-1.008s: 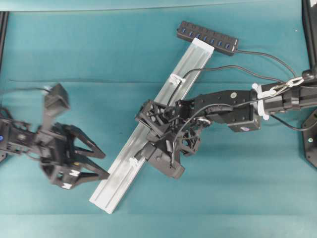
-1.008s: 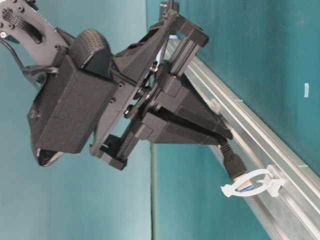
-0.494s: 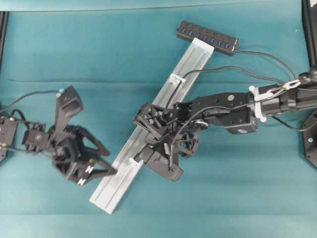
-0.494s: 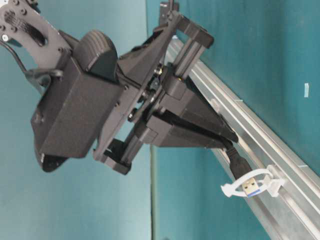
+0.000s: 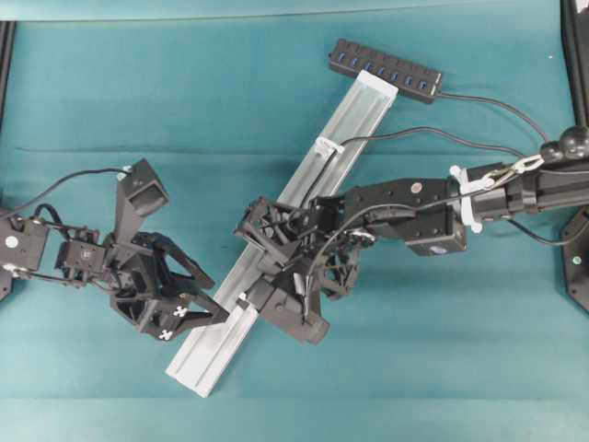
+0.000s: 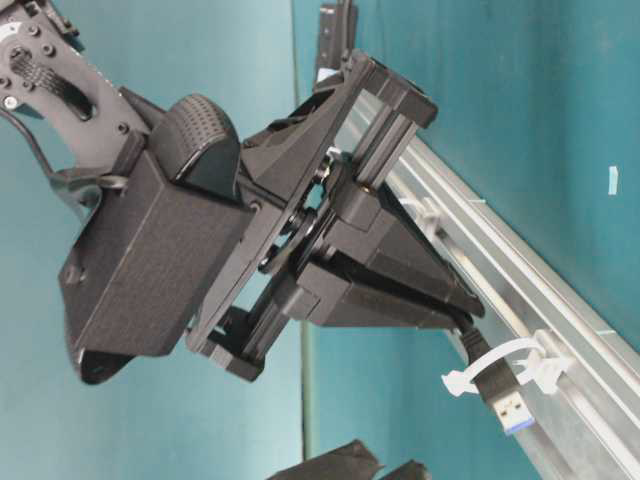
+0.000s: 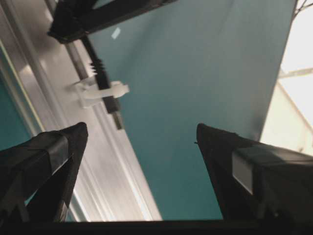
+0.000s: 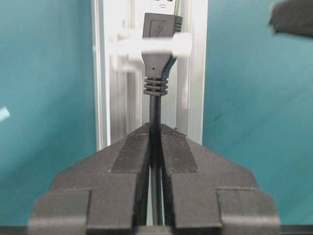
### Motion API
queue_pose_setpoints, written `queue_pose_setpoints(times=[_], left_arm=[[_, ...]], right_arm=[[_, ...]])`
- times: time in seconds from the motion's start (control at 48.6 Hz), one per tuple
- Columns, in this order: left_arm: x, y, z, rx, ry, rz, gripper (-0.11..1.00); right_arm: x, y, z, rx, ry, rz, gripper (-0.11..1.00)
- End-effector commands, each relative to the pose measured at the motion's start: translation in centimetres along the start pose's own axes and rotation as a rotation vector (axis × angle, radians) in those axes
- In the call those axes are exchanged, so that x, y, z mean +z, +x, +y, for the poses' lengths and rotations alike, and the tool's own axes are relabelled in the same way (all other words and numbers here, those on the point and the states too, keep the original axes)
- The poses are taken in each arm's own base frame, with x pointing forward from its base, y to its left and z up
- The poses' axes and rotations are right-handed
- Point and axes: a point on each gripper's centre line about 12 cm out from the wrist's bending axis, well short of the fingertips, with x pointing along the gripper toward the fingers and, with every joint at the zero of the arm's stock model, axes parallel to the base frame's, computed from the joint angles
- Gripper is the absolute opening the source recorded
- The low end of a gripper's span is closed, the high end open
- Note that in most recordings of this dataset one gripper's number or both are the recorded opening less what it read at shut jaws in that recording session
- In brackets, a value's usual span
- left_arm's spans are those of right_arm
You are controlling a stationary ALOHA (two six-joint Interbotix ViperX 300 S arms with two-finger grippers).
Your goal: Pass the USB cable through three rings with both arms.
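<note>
USB cable (image 8: 155,122) is what we see pinched between the fingers (image 8: 129,161) of the right gripper (image 5: 253,296), which are closed tight on the cord just behind the plug. The plug (image 6: 508,400) has gone through the nearest ring (image 6: 500,362) on the silver rail (image 5: 276,230), its metal tip poking out the far side of the loop. A second ring (image 5: 327,145) sits higher up the rail, and the cord runs through it and off to the right, short of the black hub (image 5: 386,70) lying at the rail's far end. We cannot pick out the third ring with any certainty; the right arm seems to cover that stretch of rail.

Left gripper (image 5: 216,299) hangs just left of the rail's near part with its fingers (image 7: 54,156) spread wide and nothing between them. The left wrist view looks up between those two fingers at the plug and ring.

Everything rests on a teal cloth-covered worktop (image 5: 184,92), slightly creased, with dark frame parts at the left and right edges.

Only the table-level view shows the blue insert in the plug's tip and the white tail of the ring. The right wrist view alone shows the cord lying in the seam between the ribbed pads. From overhead, the right gripper's body hides most of the plug.
</note>
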Motion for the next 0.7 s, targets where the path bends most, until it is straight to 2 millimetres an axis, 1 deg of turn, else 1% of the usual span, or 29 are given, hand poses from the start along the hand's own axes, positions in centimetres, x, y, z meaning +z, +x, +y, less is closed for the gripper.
queue_pose_setpoints(times=[0.0,0.144,0.288,0.411,0.597,0.679], left_arm=[[0.4,0.1,-0.5,-0.019,0.002,-0.014,0.97],[-0.1,0.3,0.1,0.001,0.0,0.001,0.97],[-0.2,0.7,0.3,0.0,0.003,0.002,0.97],[-0.5,1.3,0.1,-0.023,-0.001,-0.003,0.97],[-1.8,2.2,-0.2,-0.044,-0.041,0.023,0.97],[-2.1,2.5,-0.2,-0.055,-0.05,0.023,0.97]], right_arm=[[0.9,0.1,0.0,-0.004,-0.005,-0.017,0.06],[1.5,0.2,0.2,-0.002,-0.011,-0.025,0.06],[1.9,0.2,0.1,-0.001,-0.01,-0.03,0.06],[2.0,0.2,0.0,0.002,-0.005,-0.032,0.06],[1.9,0.3,-0.1,0.003,-0.003,-0.031,0.06],[1.9,0.4,0.0,0.004,-0.005,-0.031,0.06]])
